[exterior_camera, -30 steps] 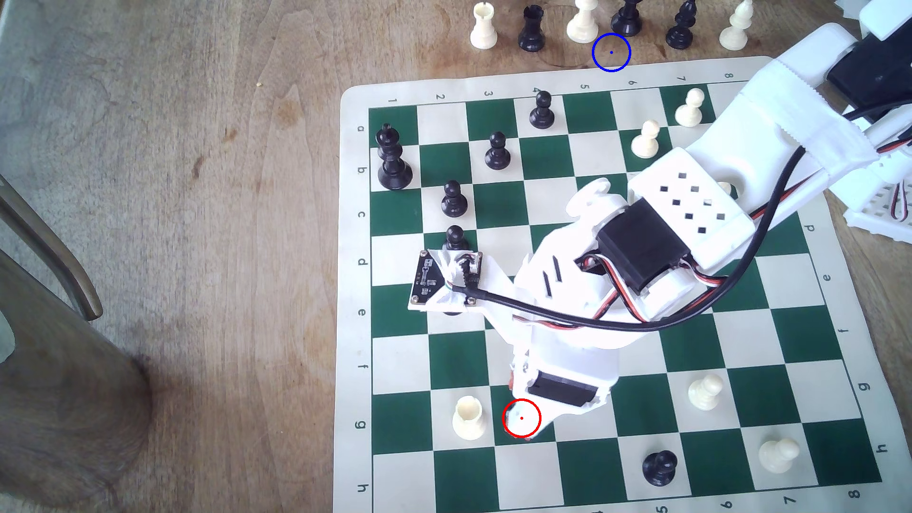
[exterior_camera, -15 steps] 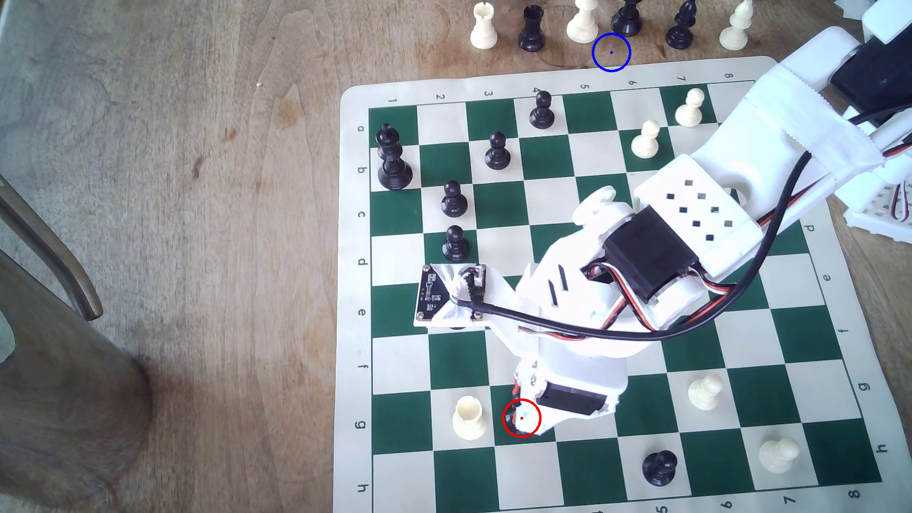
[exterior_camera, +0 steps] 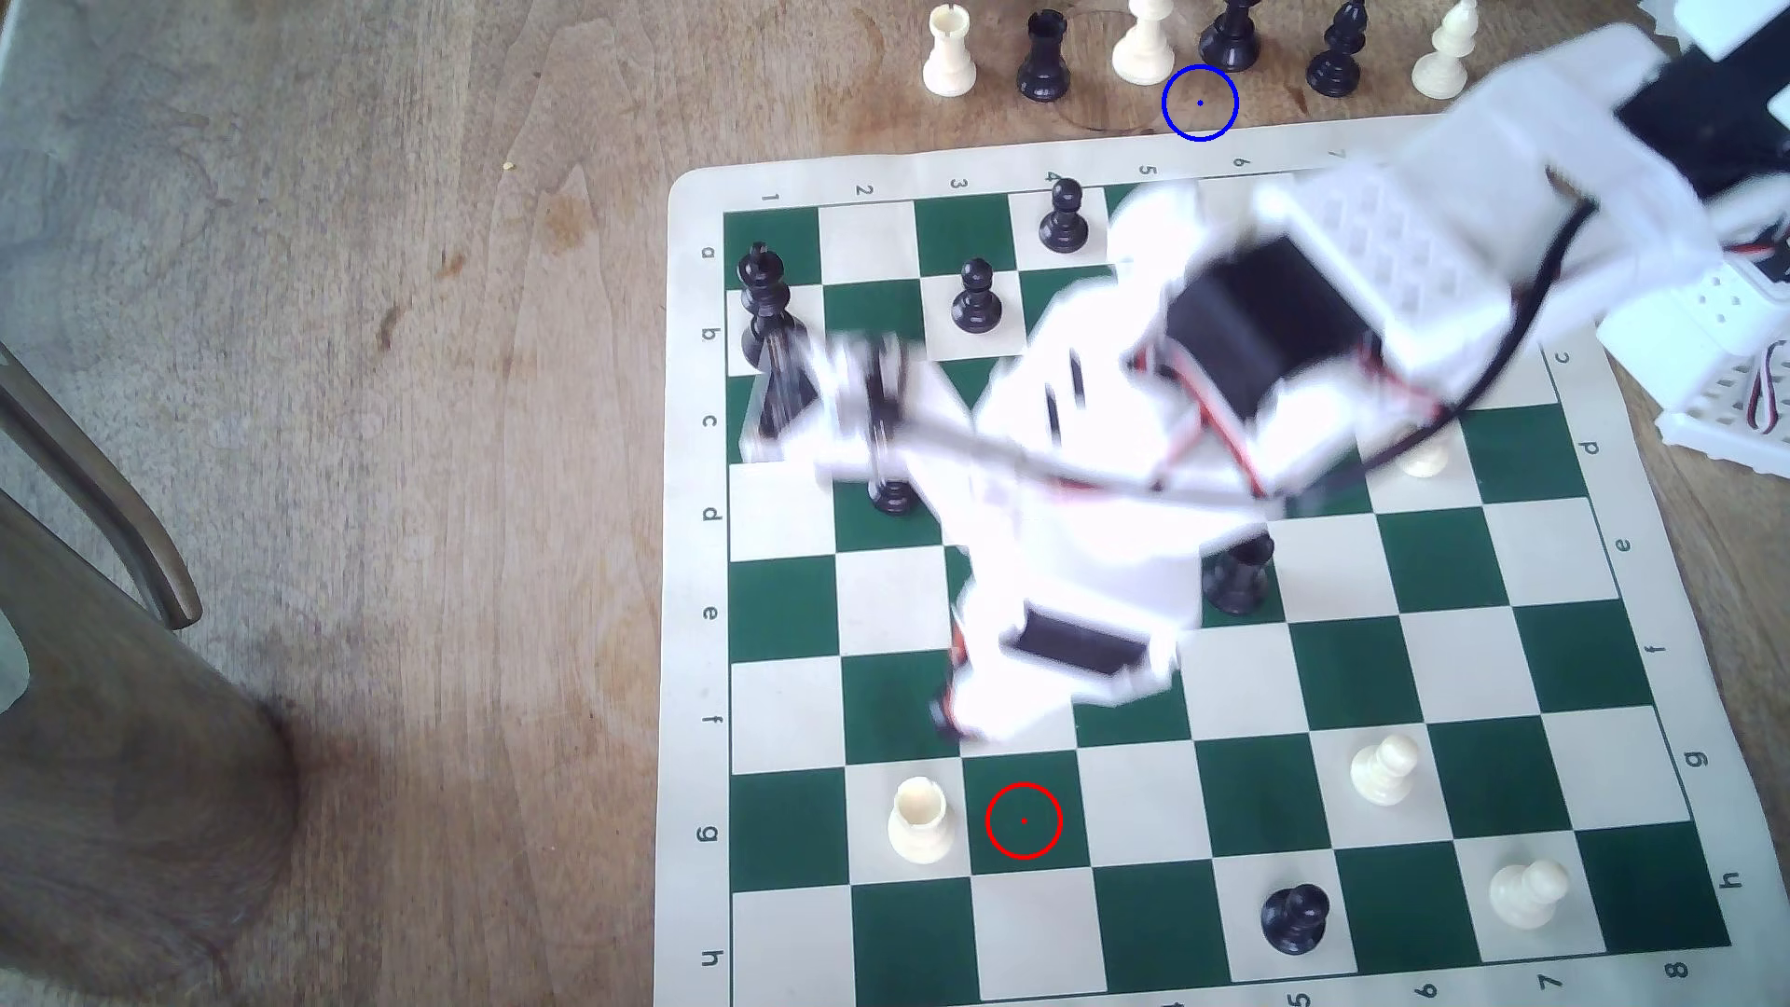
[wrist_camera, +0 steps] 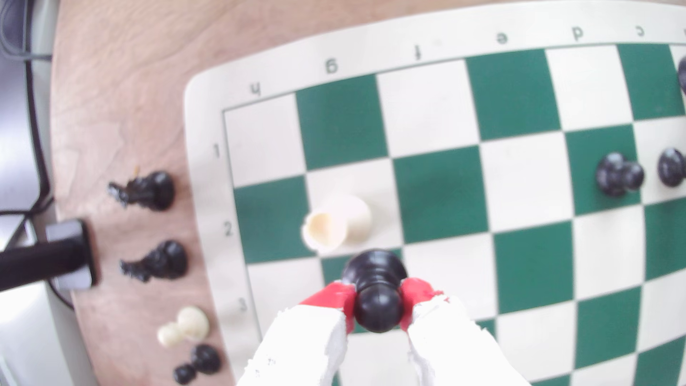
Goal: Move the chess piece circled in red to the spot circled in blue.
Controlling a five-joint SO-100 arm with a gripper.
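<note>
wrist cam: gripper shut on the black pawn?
Yes, the gripper's red-tipped fingers press both sides of the black pawn's ball head, lifted above the board.

In the exterior view the arm (exterior_camera: 1114,465) is smeared by motion blur and covers several squares of the chessboard (exterior_camera: 1598,620); the claw (exterior_camera: 954,721) tips are too blurred to read there.
</note>
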